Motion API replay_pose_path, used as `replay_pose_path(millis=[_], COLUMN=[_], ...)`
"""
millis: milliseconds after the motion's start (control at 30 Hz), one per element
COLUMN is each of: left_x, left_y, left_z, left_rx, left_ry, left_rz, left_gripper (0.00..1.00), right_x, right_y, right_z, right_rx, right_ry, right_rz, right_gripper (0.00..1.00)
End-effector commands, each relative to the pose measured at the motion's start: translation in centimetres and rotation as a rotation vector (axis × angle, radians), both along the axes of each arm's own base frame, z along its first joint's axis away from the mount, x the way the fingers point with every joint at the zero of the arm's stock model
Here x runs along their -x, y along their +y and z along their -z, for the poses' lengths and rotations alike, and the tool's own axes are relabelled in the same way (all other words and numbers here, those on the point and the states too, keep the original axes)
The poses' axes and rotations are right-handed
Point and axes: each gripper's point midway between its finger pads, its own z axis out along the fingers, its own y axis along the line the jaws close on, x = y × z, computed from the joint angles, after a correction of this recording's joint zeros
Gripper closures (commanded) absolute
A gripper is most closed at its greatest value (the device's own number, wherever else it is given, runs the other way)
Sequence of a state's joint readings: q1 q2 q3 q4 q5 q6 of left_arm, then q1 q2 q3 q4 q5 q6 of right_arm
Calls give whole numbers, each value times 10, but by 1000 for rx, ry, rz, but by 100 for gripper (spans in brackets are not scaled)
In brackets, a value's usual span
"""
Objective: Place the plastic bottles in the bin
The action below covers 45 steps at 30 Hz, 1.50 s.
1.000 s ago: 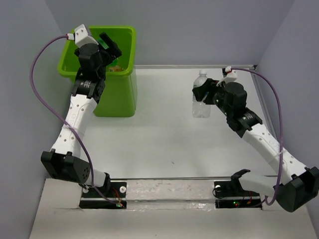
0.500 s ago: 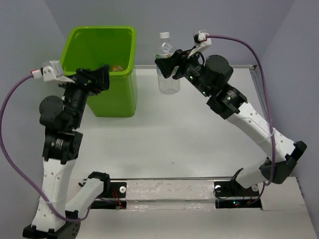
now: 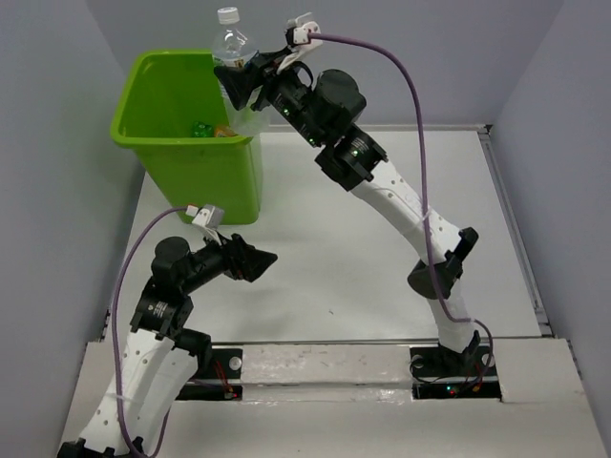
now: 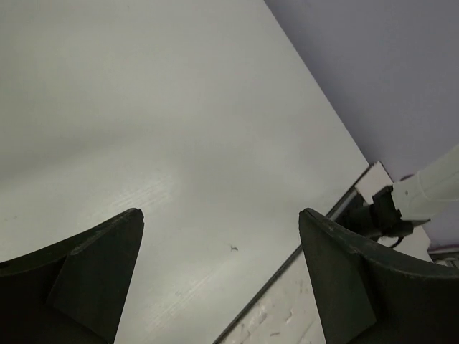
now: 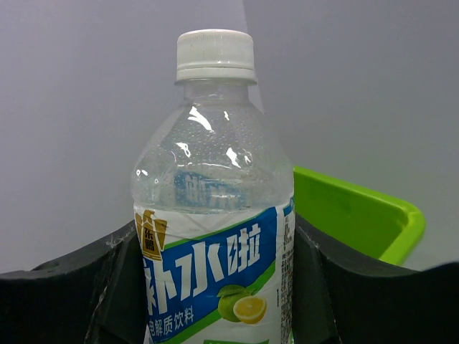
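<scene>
Grey-walled cell, white table point(image 3: 363, 248). Right gripper point(image 3: 239, 84) pinches the blue-labelled bottle point(image 3: 229, 40) upright above the far right corner of the lime-green bin point(image 3: 129, 110). It should probably carry inward past the rim before releasing, or the bottle may clip the edge. Left gripper point(image 3: 263, 258) is spread, empty, well above the table.

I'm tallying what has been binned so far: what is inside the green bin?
Inside the bin, a green piece and an orange one show by the near wall, which hides the rest. The right fingers hold a clear bottle above its far right corner.
</scene>
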State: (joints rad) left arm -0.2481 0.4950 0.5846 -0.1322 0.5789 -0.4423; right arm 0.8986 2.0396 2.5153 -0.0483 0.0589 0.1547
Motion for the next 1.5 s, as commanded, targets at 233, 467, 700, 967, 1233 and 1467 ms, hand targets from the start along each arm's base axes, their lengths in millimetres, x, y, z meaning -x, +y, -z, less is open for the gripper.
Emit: replay_pose_path(millis=[233, 467, 700, 967, 1233, 1467], left_x=[38, 42, 37, 21, 20, 13], left_y=[-38, -41, -38, -24, -19, -24], left_z=[7, 4, 6, 4, -19, -59], left_rx=[29, 30, 20, 14, 40, 124], left_ry=[-14, -30, -24, -28, -101, -172], left_rz=[258, 274, 249, 144, 108, 105], left_gripper=[1, 1, 1, 1, 1, 1], right_x=[-8, -43, -35, 11, 84, 133], right_y=[28, 39, 40, -10, -142, -228], right_z=[-32, 12, 3, -43, 62, 207], right_rx=[-299, -290, -205, -190, -157, -17], right_ry=[-370, -426, -454, -378, -117, 224], right_rz=[62, 194, 181, 110, 161, 207], right_gripper=[75, 45, 0, 0, 53, 100])
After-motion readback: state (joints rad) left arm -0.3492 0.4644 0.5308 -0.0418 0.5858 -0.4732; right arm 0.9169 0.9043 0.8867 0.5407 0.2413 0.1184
